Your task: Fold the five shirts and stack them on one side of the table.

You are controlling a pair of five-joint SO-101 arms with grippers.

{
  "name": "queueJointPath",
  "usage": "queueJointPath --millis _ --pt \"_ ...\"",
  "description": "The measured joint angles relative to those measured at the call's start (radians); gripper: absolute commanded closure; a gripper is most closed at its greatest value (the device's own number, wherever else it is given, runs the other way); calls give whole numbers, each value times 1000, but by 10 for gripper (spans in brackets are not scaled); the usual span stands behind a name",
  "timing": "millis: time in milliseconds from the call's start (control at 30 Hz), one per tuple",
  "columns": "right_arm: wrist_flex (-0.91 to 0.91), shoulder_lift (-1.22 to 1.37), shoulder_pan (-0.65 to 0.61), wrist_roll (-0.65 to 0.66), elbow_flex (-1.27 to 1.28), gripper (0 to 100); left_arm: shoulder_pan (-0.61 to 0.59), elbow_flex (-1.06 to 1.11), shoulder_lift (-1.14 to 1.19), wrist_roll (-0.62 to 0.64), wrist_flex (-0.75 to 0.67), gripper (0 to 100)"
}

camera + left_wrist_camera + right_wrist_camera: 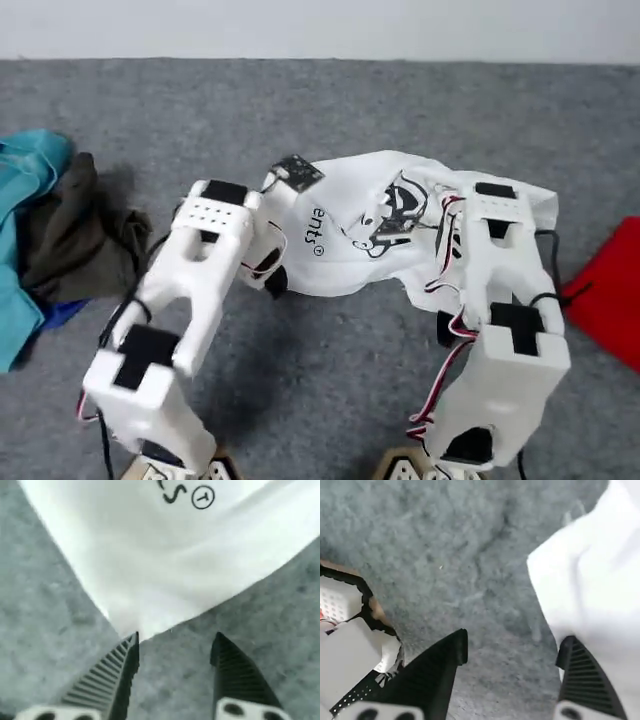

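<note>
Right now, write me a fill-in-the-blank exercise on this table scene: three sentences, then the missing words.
1. The white printed fabric shirt lies on a fuzzy table covering coloured ____.
2. The folded fabric shirt at the high view's right edge is ____.
3. The left end effector and the right end effector, both at the white shirt's edge, have their jaws ____.
Missing words: grey; red; open.

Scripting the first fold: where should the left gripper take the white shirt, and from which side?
Near edge of the white shirt, coming in low from the robot's side: it lies flat on the table, just ahead of the open left gripper.
</note>
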Motion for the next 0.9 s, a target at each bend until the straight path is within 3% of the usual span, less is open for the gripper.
queueJointPath --millis 200,367,433,567,900 --pt "3 51 2 0 -51 699 26 -14 141 -46 -3 787" --pt "5 106 3 -5 -107 710 28 -72 204 -51 -11 884" --pt "5 123 5 -5 -121 768 31 -109 233 -51 -9 933" --pt "-12 152 8 -6 -157 980 51 -190 293 -54 -8 987" --pt "41 207 28 -6 -244 989 64 -322 336 -52 83 987"
